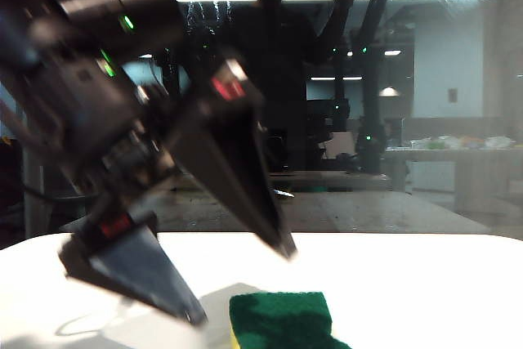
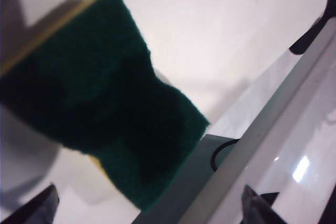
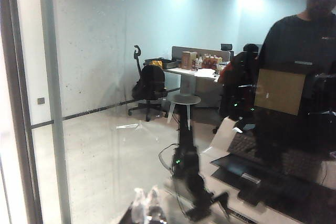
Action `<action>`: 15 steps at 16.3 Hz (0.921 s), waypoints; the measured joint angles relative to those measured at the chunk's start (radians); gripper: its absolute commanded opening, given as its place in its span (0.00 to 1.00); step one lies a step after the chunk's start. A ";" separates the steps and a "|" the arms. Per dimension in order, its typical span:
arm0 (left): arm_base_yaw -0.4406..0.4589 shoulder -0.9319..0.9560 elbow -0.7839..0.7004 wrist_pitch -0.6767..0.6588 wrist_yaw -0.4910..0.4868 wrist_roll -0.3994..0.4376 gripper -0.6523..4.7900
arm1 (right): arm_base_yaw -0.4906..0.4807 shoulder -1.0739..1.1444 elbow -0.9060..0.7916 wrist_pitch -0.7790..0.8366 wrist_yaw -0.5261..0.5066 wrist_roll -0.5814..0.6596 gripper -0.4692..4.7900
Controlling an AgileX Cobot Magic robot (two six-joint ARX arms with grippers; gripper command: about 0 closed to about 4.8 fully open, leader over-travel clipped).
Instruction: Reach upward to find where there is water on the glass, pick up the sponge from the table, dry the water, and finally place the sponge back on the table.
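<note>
The left gripper (image 1: pixel 242 288) is seen closest to the exterior camera, its two dark wedge-shaped fingers (image 1: pixel 155 279) spread as wide as they go and angled down toward the sponge (image 1: pixel 282 320). Nothing is held between them. One fingertip is placed just beside the sponge's near-left edge, the other is raised above and behind it; whether either touches the sponge cannot be told. In the left wrist view the sponge (image 2: pixel 100 103) is shown flat on the table (image 2: pixel 220 30), green scouring face up, with a strip of yellow foam visible along one edge, and the two fingertips (image 2: pixel 39 208) are set well apart on either side of it.

The sponge is found at the near edge of the white table (image 1: pixel 425 284), a yellow corner showing at its lower left. Behind the sponge, past the table's far edge, the glass (image 1: pixel 441 120) is seen as a dark reflective pane. High on it, above and a little left of the sponge, the water (image 1: pixel 204 6) is marked by thin whitish vertical streaks.

The right gripper's closed fingertips are seen at the bottom of the right wrist view; the right wrist camera is faced toward the glass (image 3: pixel 105 103) and its grey upright frame (image 3: pixel 52 103), with a mirrored room beyond.
</note>
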 measured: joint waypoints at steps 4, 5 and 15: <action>-0.025 0.104 0.000 0.055 -0.004 -0.022 0.98 | 0.000 0.000 0.000 0.000 0.000 0.000 0.08; -0.026 0.112 0.000 0.075 -0.004 -0.022 0.98 | 0.000 0.000 0.000 0.000 0.000 0.000 0.08; -0.026 0.170 0.008 0.206 -0.066 -0.067 0.97 | 0.000 0.000 0.000 0.001 0.000 0.000 0.08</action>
